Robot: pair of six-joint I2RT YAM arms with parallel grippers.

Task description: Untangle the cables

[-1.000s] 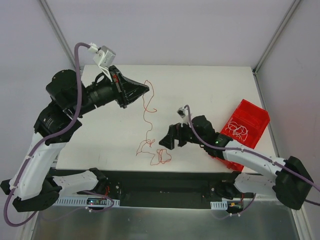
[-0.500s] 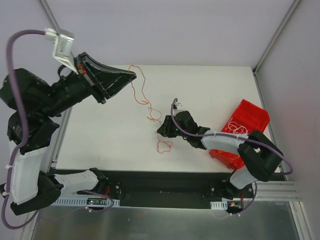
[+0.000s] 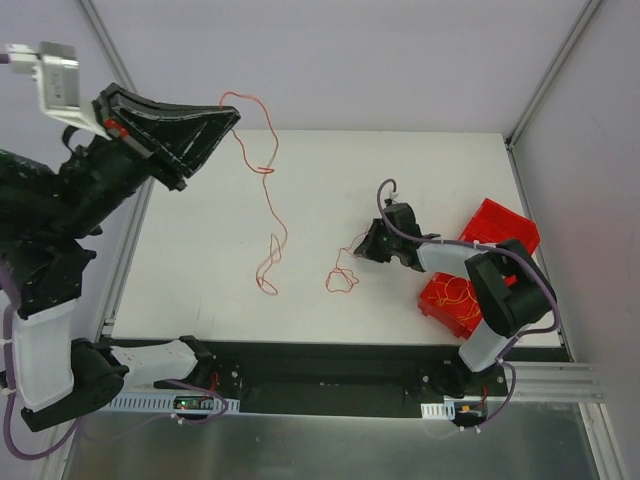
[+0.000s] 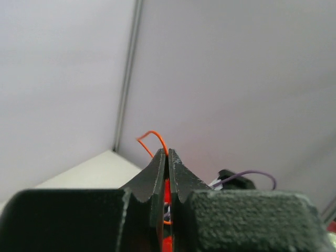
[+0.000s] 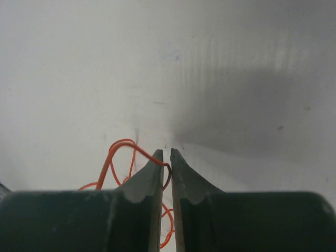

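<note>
A white table (image 3: 420, 180) carries a red plastic bin (image 3: 510, 222) set askew near its right edge, with a black rail (image 3: 330, 365) along its near side, pale grey walls (image 3: 350, 60) behind and a metal post (image 3: 555, 70) rising at the far right corner.

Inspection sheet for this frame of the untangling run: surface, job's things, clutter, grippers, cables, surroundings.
Surface: white table, matt, a few small marks seen.
Job's things: long cable, red-orange, hangs from the raised left gripper toward the table. The short cable, also red-orange, is curled beside the right gripper, apart from the long one.
Clutter: red bin at the right edge, partly behind the right arm, with loose strands inside.
Grippers: left shut on the long cable; right low, jaws nearly together on a strand of the short cable.
Cables: purple lead runs along the right arm.
Surroundings: pale walls; metal frame post.
</note>
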